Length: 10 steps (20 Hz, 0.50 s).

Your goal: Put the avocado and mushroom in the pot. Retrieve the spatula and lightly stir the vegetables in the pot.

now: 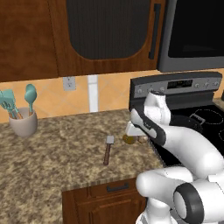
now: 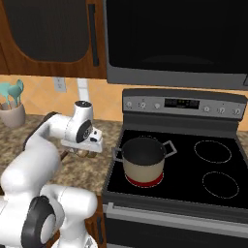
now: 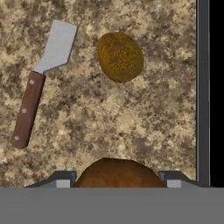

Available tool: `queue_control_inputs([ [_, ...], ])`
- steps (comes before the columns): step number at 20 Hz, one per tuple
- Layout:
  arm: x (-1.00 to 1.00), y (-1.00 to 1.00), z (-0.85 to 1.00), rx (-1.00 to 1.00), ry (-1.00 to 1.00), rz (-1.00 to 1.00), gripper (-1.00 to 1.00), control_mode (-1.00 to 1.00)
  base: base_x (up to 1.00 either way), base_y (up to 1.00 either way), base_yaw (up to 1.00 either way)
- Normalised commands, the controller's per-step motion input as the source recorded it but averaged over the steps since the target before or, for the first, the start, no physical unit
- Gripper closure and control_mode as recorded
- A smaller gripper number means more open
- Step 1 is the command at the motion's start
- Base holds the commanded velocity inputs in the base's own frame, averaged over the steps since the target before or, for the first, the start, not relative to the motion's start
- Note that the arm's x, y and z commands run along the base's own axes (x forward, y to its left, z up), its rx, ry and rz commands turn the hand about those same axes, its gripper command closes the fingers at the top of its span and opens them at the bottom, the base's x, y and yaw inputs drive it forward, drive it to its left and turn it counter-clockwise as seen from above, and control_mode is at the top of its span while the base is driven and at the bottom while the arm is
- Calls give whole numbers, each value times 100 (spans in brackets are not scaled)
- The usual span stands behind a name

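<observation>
Speckled brown granite counter (image 3: 131, 122) ran beside the glossy black stove (image 2: 218, 167), and the hand was low over it. The gripper (image 3: 117, 179) had its two dark tips pressed against the flanks of a smooth brown dome, apparently the mushroom (image 3: 117, 170), clamped for lifting. Just beyond lay the avocado (image 3: 120, 57), a matte, pebbly olive-brown oval, loose on the stone and waiting its turn. Beside it, not touching, the spatula (image 3: 39, 83) lay flat, pale blade on a riveted wooden handle. Further off, the pot (image 2: 143, 164), squat beige metal with loop handles, sat on a glowing burner, ready to receive them.
</observation>
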Motion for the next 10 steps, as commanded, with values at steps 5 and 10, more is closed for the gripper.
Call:
queue_control_inputs([
  [5, -31, -35, 100, -7, -10, 0, 100, -100, 0, 0, 0],
  [10, 36, -77, 40, -16, 10, -9, 100, -100, 0, 0, 0],
])
